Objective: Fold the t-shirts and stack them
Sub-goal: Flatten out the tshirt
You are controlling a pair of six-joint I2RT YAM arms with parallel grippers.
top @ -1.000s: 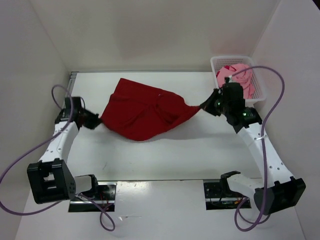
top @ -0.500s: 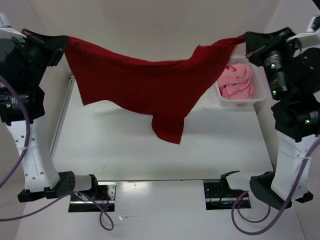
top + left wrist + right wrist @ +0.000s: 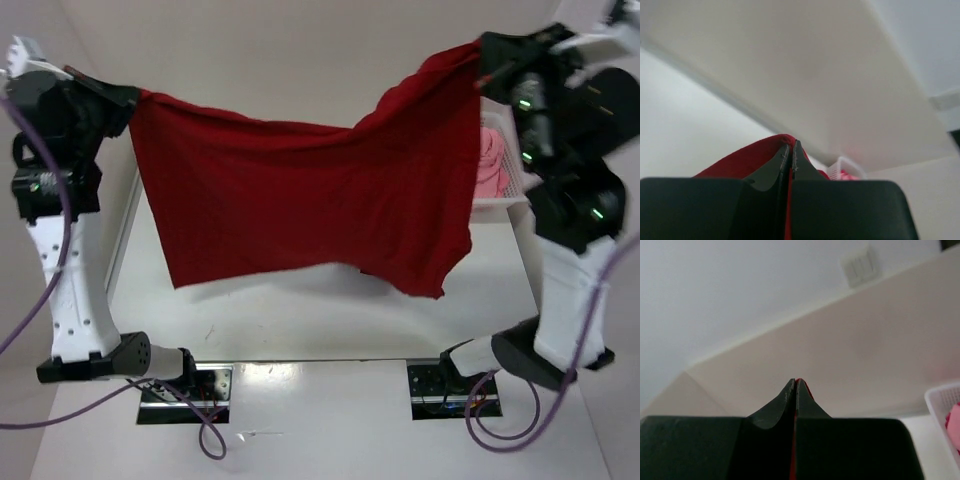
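Observation:
A dark red t-shirt (image 3: 300,200) hangs spread in the air above the table, held by two corners. My left gripper (image 3: 135,97) is shut on its left corner, high at the far left. At the upper right, my right gripper (image 3: 482,50) is shut on the other corner. The cloth sags between them, and its lower edge hangs over the table. In the left wrist view my left gripper (image 3: 791,145) pinches red cloth (image 3: 740,160). A thin red strip shows between the tips of my right gripper (image 3: 794,382). A light pink t-shirt (image 3: 491,160) lies in the basket.
A white lattice basket (image 3: 500,203) stands at the back right of the white table (image 3: 300,320), partly hidden by the hanging cloth and the right arm. White walls close in the back and both sides. Purple cables loop near both arm bases.
Both grippers lifted the dark red t-shirt from the table to high in the air. Since half a second ago the cloth has opened out wider and hangs flatter.

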